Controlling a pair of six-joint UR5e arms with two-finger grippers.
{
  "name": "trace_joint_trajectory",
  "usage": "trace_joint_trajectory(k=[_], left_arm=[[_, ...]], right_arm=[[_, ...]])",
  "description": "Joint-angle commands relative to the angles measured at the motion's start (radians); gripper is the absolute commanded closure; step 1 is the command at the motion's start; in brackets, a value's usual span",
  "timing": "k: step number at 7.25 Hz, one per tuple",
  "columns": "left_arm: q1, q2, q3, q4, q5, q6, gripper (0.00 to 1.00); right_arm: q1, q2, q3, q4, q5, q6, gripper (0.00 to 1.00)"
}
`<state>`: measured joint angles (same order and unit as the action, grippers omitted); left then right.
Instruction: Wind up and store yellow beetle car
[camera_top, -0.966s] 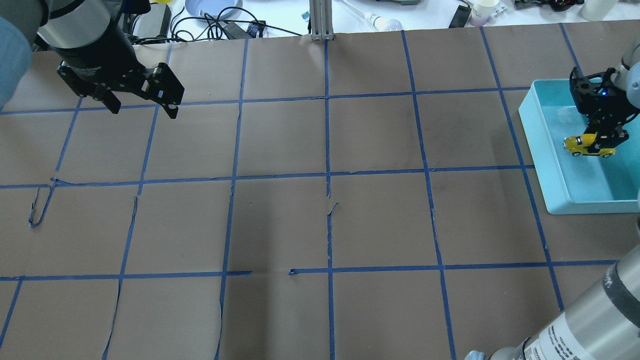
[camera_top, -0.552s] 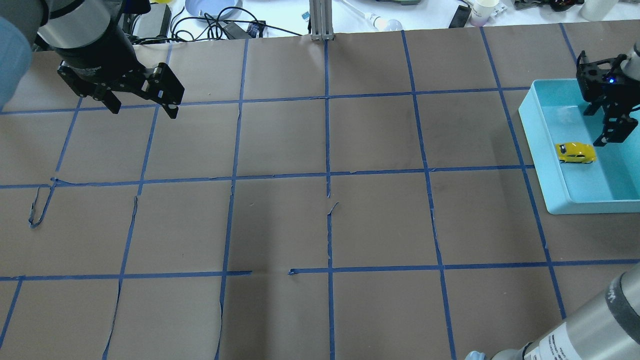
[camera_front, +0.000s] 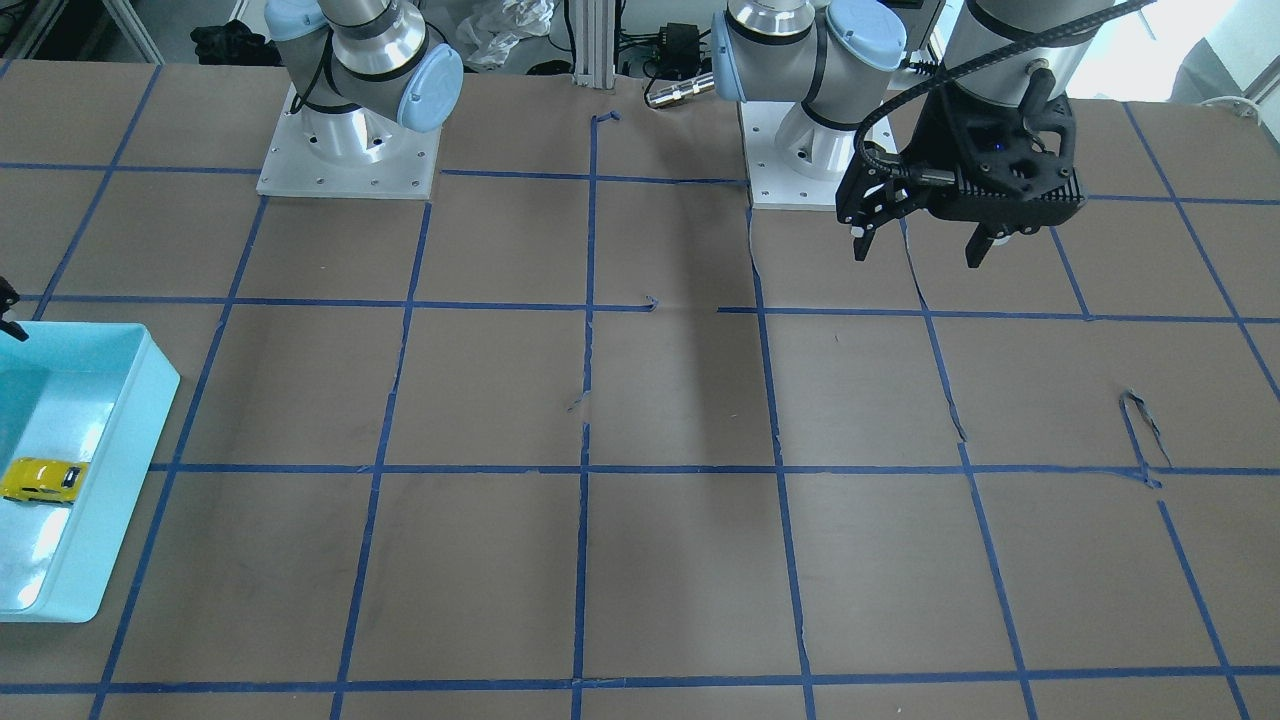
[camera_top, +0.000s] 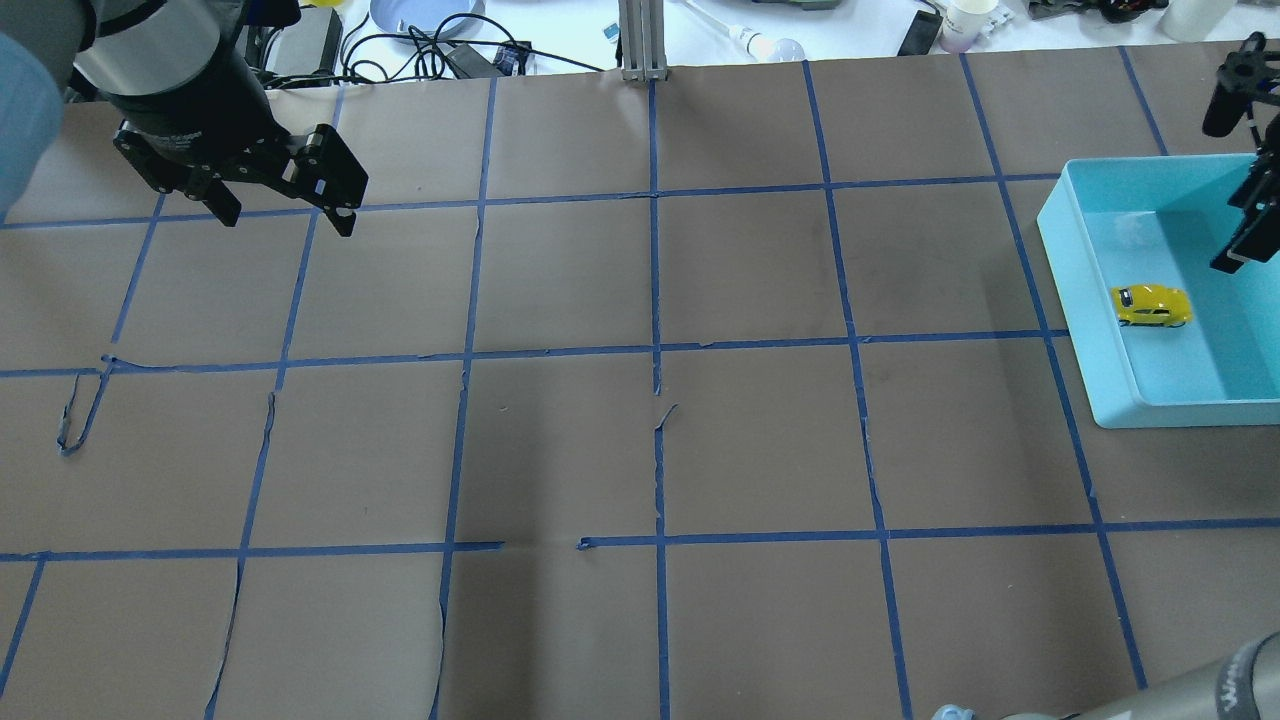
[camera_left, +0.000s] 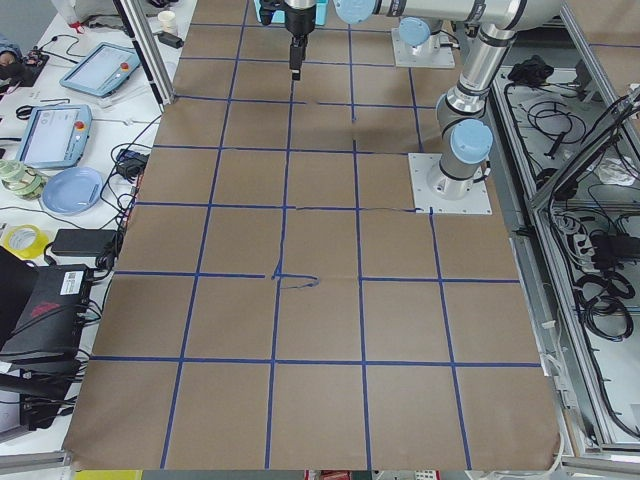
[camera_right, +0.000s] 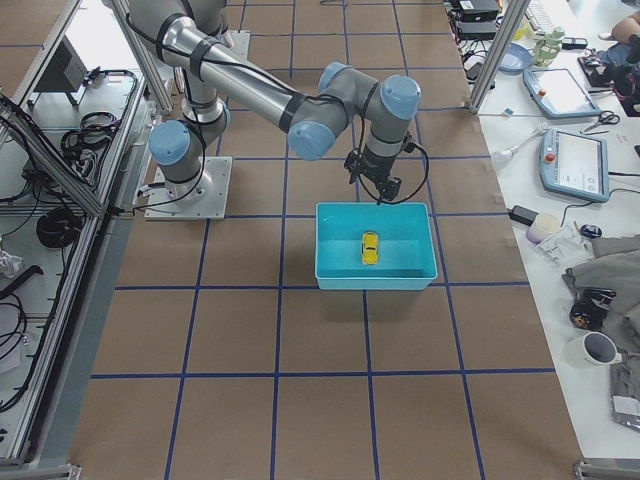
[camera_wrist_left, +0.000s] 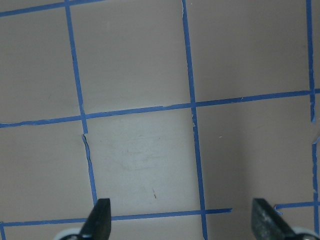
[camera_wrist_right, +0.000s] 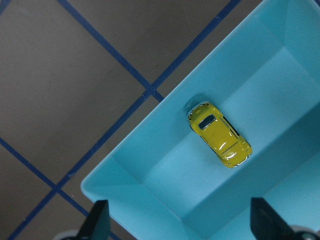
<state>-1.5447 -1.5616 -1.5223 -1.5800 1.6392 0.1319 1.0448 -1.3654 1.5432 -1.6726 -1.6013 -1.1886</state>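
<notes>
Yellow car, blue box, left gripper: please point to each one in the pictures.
yellow car (camera_wrist_right: 219, 134), right wrist view, on its roof.
blue box (camera_top: 1190, 415), overhead view, on its near outer wall.
left gripper (camera_top: 288, 225), overhead view, midway between its open fingertips.

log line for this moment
yellow beetle car: upright in teal bin | right gripper: open over bin | left gripper: open over table

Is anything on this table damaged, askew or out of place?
The blue tape grid is damaged: one strip has peeled into a loose loop, and one line has a gap. The yellow beetle car stands on its wheels inside the teal bin.
</notes>
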Motion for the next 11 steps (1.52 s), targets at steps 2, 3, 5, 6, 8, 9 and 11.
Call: trace_joint_trajectory(k=[2,3,5,6,8,9,11], left_arm=[[0.002,0.002,0.005,-0.002,0.001,0.0,0.0],[0.012,0.003,0.01,-0.005,0.005,0.005,0.0],[0.041,0.009,0.016,-0.069,0.004,0.005,0.0],[0.052,0.009,0.013,-0.068,0.004,0.006,0.0],[0.049,0.009,0.011,-0.066,0.001,0.02,0.0],[0.049,0.009,0.01,-0.066,-0.001,0.02,0.0],[0.049,0.009,0.01,-0.066,-0.001,0.02,0.0]], right_arm=[[0.065,-0.118,-0.005,0.112,0.083,0.616,0.0],[0.117,-0.15,-0.005,0.126,0.086,0.808,0.0],[0.263,-0.168,-0.003,0.129,0.072,1.018,0.0],[0.335,-0.169,-0.003,0.129,0.072,1.143,0.0],[0.479,-0.172,-0.005,0.128,0.07,1.311,0.0],[0.5,-0.199,-0.005,0.131,0.072,1.32,0.0],[0.5,-0.231,-0.005,0.171,0.078,1.319,0.0]])
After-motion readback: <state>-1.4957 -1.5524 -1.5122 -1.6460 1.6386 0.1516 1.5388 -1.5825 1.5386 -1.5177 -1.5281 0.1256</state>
